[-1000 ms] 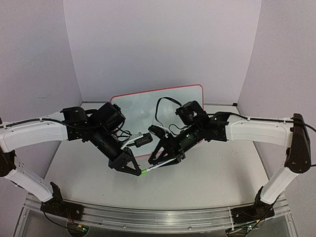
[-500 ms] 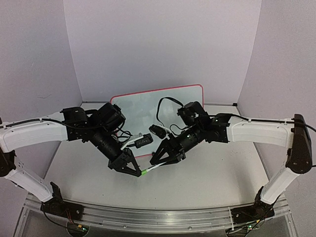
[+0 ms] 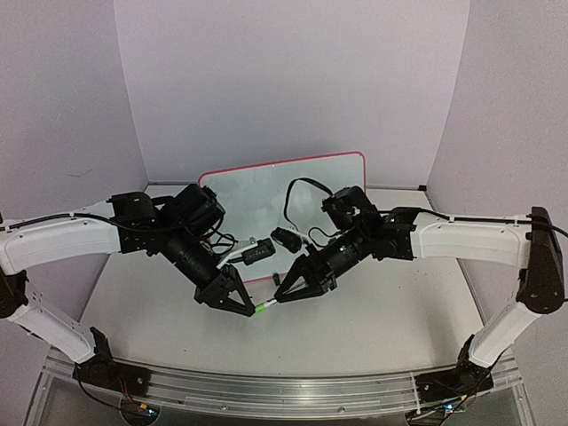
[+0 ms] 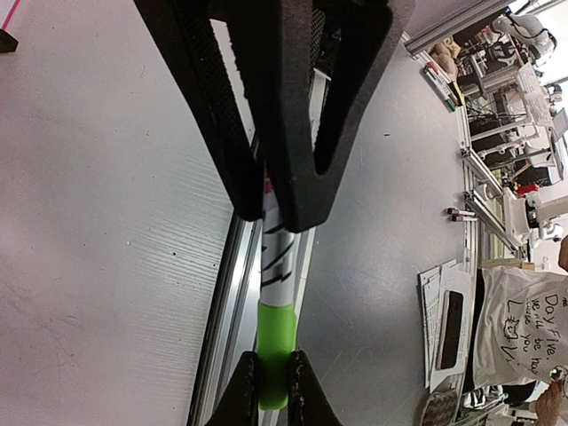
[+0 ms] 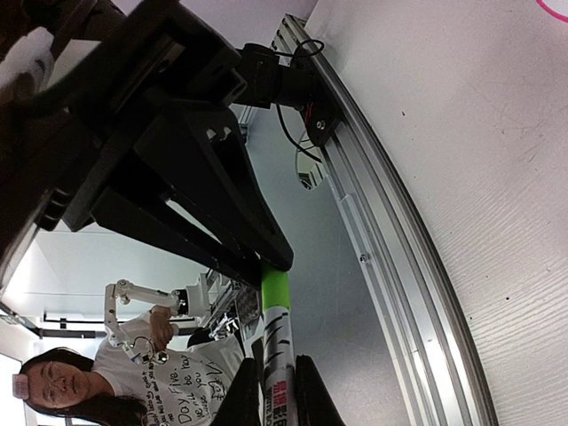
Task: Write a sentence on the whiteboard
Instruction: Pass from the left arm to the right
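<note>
The whiteboard (image 3: 257, 191), white with a pink-red rim, leans at the back of the table behind both arms. No sentence shows on its visible part. A white marker (image 3: 272, 303) with a green cap (image 3: 260, 309) is held level above the table between the two grippers. My left gripper (image 3: 249, 310) is shut on the green cap (image 4: 275, 342), one fingertip (image 4: 246, 390) on either side. My right gripper (image 3: 284, 296) is shut on the marker's printed white barrel (image 5: 277, 351), just behind the cap (image 5: 275, 284).
An aluminium rail (image 3: 284, 390) runs along the table's near edge below the grippers. Lilac walls (image 3: 293, 80) close in the back and both sides. A black cable (image 3: 297, 185) loops above the right wrist in front of the board.
My right gripper has shifted slightly right and down, and its jaws have shut on the barrel. The left gripper has kept its hold on the cap.
</note>
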Tool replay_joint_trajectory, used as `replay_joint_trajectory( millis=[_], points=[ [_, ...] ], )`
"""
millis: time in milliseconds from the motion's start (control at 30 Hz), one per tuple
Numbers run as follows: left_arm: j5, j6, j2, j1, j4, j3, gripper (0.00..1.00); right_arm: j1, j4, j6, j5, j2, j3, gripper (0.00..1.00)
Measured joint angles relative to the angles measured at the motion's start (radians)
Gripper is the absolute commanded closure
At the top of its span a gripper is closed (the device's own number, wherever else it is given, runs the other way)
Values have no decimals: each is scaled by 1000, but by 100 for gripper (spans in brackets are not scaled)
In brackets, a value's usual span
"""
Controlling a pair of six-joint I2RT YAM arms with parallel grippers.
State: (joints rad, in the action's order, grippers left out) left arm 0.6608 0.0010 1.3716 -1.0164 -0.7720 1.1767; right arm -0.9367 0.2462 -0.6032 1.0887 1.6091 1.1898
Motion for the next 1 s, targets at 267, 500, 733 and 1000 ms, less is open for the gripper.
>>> replay_joint_trajectory(
  millis=[267, 500, 733, 1000],
  points=[
    [2, 0, -3, 0, 4, 0, 99, 0, 1, 4, -4, -6, -2, 100],
    [-36, -10, -11, 1, 25, -14, 28, -3, 0, 16, -24, -25, -2, 100],
    [-51, -84, -70, 8, 115, -89, 28, -5, -8, 31, -29, -72, -2, 100],
    [7, -148, -75, 8, 214, -93, 58, -5, -15, 41, -26, -76, -2, 100]
  ],
)
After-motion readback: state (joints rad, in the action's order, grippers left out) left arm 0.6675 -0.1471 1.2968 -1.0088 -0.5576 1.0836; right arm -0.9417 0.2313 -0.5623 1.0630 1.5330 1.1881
